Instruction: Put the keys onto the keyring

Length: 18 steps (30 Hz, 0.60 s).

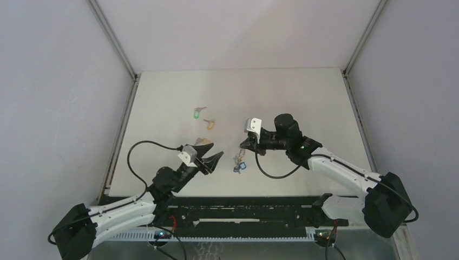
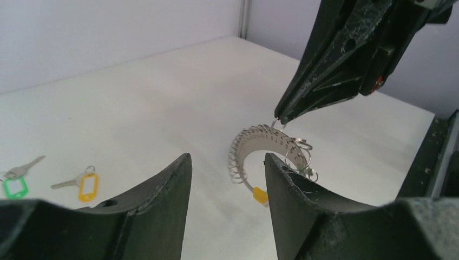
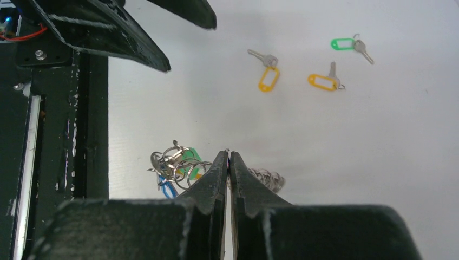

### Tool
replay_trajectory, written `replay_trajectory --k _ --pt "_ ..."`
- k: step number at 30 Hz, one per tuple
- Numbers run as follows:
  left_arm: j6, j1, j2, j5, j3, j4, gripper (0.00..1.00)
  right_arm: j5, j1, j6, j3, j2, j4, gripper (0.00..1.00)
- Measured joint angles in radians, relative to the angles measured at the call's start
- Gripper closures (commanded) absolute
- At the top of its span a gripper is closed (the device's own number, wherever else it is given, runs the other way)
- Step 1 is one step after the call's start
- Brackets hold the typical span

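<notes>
Here, the right fingers (image 3: pixel 227 165) are pressed together, their tips pinching a small loop at the top of the keyring (image 2: pixel 254 142). The chain hangs clear of the pale desk (image 1: pixel 303 103) in an arc below them. Its bunched rings and its blue and yellow-orange tags hang at the near end. The left fingers (image 1: pixel 214 158) are spread apart, just beside the keyring and pointing toward it. The three keys lie loose on the desk, well apart from the keyring. The green-tagged key (image 3: pixel 346 44) is farthest back. One orange-tagged key (image 3: pixel 323 81) lies near it, and the other orange-tagged key (image 3: pixel 268 76) lies nearest the left fingers.
</notes>
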Motion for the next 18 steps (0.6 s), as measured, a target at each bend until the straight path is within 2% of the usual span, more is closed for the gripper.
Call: replay_trajectory --k 6,18 --pt "-0.007 0.015 0.132 0.064 0.002 0.002 0.51 -0.082 -0.007 -0.032 -0.008 0.073 0.056 1.0" --pt "0.007 0.051 0.301 0.197 0.034 0.074 0.52 -0.23 -0.029 -0.091 -0.026 0.132 0.117 1.0"
